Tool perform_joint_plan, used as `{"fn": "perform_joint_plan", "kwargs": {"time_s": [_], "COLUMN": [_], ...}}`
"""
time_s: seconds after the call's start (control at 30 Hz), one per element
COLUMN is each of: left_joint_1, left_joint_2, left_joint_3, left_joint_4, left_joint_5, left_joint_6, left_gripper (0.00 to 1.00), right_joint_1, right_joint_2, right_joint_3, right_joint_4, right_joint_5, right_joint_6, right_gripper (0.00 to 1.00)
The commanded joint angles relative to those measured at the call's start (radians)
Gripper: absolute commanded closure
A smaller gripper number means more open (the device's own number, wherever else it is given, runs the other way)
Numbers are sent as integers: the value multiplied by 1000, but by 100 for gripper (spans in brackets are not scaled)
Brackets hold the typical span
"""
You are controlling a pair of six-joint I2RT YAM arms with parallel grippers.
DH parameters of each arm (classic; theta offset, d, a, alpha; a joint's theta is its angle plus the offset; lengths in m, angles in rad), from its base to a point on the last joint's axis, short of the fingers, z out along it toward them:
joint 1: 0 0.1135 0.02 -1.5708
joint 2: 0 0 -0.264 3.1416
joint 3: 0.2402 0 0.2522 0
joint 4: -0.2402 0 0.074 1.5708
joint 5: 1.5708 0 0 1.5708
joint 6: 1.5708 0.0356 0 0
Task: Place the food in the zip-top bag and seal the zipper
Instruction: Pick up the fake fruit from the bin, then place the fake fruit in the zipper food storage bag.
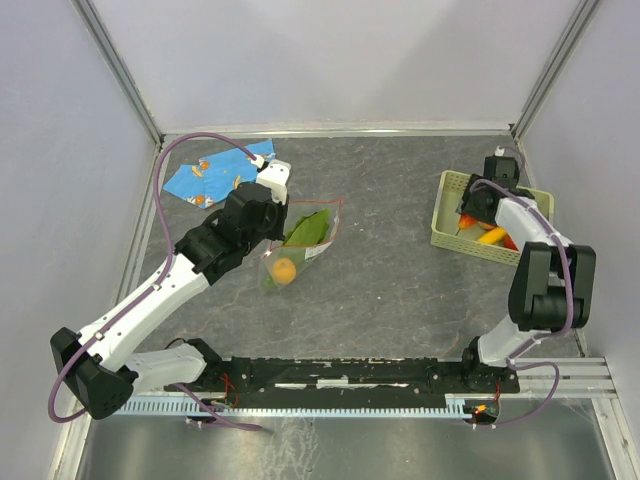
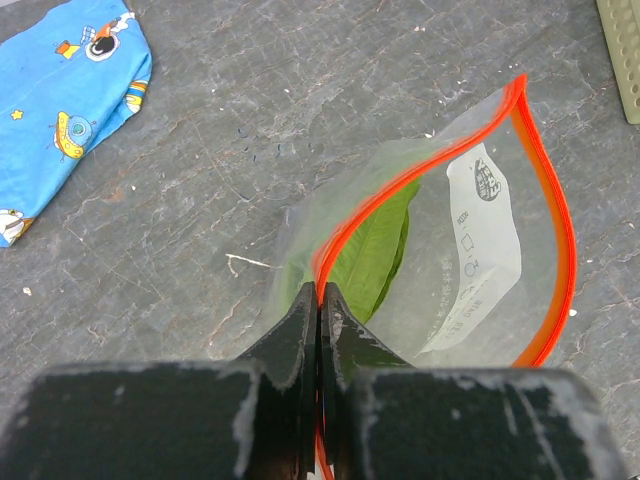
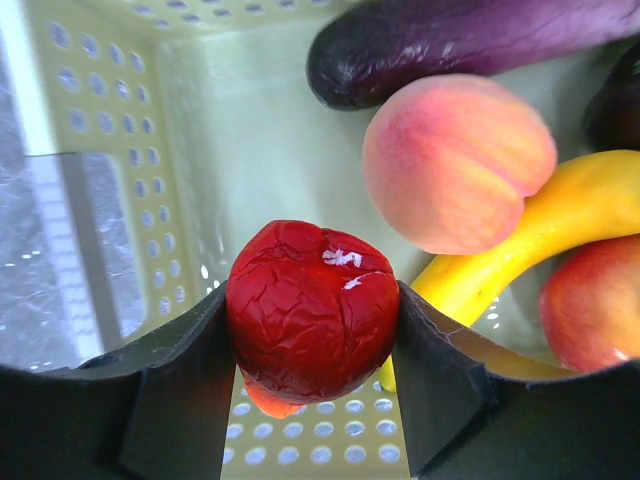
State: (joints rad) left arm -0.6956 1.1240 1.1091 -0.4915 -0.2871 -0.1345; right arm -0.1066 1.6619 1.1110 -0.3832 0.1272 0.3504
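The clear zip-top bag lies mid-table with a green leaf and an orange inside. My left gripper is shut on the bag's red-orange zipper, pinching its near end; the mouth gapes open and the leaf shows inside. My right gripper is inside the pale green basket, shut on a wrinkled red round fruit. Beside it lie a peach, a yellow banana, a dark purple eggplant and another red fruit.
A blue cloth with orange prints lies at the back left, also in the left wrist view. The basket stands by the right wall. Grey walls enclose the table on three sides.
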Motion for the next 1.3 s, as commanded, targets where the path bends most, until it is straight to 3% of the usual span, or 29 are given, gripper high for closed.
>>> {"fn": "perform_joint_plan", "kwargs": {"time_s": [0.0, 0.4, 0.7, 1.07, 1.27], "left_joint_1": [5, 5, 5, 5, 5], "left_joint_2": [-13, -14, -6, -5, 1], "left_joint_3": [9, 9, 9, 9, 11], "left_joint_4": [50, 51, 50, 51, 50], "left_joint_5": [3, 8, 8, 15, 18], "left_joint_6": [-11, -10, -11, -13, -14], "left_gripper": [97, 97, 97, 97, 97], "right_joint_1": [16, 248, 461, 707, 835], "right_joint_2": [-133, -395, -504, -488, -431], "right_joint_3": [-7, -53, -100, -91, -108], "right_joint_4": [-6, 38, 214, 414, 603], "right_joint_5": [-12, 30, -10, -70, -38], "right_joint_6": [1, 44, 142, 181, 203], "right_gripper": [61, 62, 62, 60, 60]}}
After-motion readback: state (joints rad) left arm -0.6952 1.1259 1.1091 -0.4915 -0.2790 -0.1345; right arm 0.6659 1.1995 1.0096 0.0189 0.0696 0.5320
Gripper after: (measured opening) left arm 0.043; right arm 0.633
